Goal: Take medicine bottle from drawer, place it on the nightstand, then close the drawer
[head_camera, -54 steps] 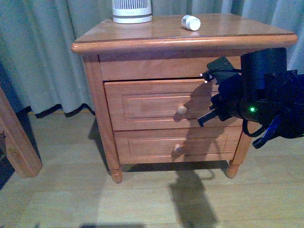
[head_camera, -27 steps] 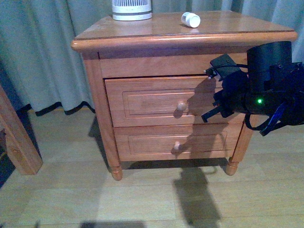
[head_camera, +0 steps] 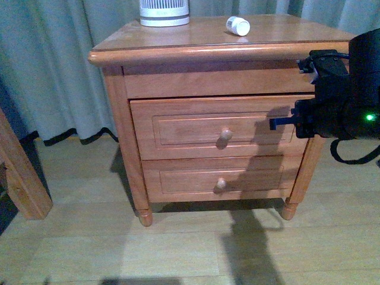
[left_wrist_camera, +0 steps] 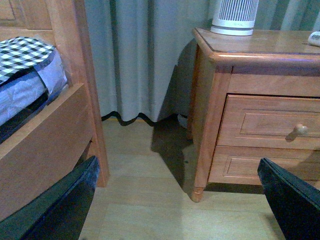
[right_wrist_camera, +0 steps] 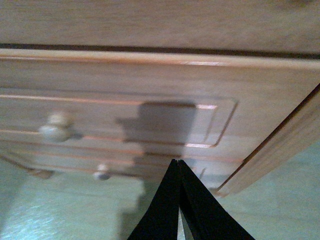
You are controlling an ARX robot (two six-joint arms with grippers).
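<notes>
Grey-green curtains hang behind everything, and pale wood flooring runs under the nightstand, which fills most of my front view. On its glossy top I see the medicine bottle lying on its side, toward the back and right of centre. The white ribbed device stands on the same top, off to the bottle's left, well apart from it.

Below the top, the drawer looks flush or nearly flush with the cabinet front, its round knob sticking out. The lower drawer sits shut beneath it with its own small knob.

My right gripper hangs in front of the upper drawer's right end, near the panel; I can't tell whether it touches the wood. From the right wrist camera the black fingertips meet in a point, so that pincer is pinched together with nothing in it, and its shadow falls on the drawer panel.

My left gripper is away from the cabinet, low over the floor; the left wrist camera shows its two dark fingers spread wide at either side of the picture, holding nothing. A wooden bed frame with a checked cloth stands beside that arm.
</notes>
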